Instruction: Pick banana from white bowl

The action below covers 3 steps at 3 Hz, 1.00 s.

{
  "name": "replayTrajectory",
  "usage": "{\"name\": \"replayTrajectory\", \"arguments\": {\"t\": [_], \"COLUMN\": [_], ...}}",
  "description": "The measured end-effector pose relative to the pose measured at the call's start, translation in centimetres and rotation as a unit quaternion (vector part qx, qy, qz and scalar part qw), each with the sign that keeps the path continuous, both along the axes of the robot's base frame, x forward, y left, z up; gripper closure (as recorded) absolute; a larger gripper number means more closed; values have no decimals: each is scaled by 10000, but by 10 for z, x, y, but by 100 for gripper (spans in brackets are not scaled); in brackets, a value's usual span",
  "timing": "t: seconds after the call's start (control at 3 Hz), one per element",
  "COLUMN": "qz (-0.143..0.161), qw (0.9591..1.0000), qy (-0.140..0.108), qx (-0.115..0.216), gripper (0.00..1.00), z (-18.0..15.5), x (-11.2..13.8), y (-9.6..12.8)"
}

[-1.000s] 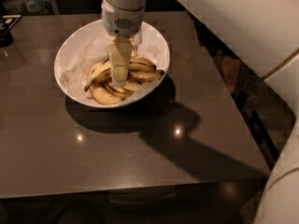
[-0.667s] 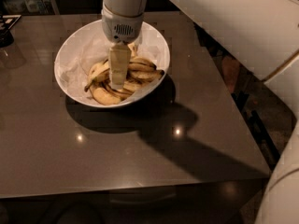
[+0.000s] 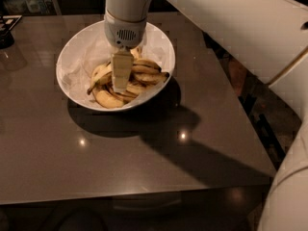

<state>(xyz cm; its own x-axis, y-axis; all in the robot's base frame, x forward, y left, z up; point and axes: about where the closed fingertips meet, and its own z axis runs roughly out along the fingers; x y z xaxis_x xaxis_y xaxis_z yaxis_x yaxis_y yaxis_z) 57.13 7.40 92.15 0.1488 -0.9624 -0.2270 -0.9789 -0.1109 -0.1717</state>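
Observation:
The white bowl [image 3: 72, 64] stands on the far left part of the dark table and holds several yellow, brown-streaked bananas. A slender curved banana [image 3: 147, 78] with a dark tip lies along the right side of the pile; shorter ones [image 3: 107, 99] lie at the front. My gripper [image 3: 120, 88] hangs down at a slight tilt from the white wrist [image 3: 125, 30] into the middle of the bowl. Its tip is down among the bananas and hides those beneath it.
The dark glossy table [image 3: 144, 158] has its front edge near the bottom and its right edge by a dark gap. A dark object [image 3: 6, 35] sits at the far left corner. My white arm [image 3: 231, 28] spans the upper right.
The wrist and gripper have sunk slightly deeper into the bowl. The bowl and bananas have not visibly moved.

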Motion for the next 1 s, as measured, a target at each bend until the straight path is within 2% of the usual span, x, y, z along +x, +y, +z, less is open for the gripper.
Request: {"name": "replayTrajectory", "arguments": {"t": [0.33, 0.67, 1.0], "qz": [181, 217, 217], "qw": [9998, 9997, 9997], "qy": [-75, -88, -88], "qx": [-84, -100, -99], "gripper": [22, 22, 0], "z": [-4, -5, -5], "x": [17, 21, 21], "y": [10, 13, 13]}}
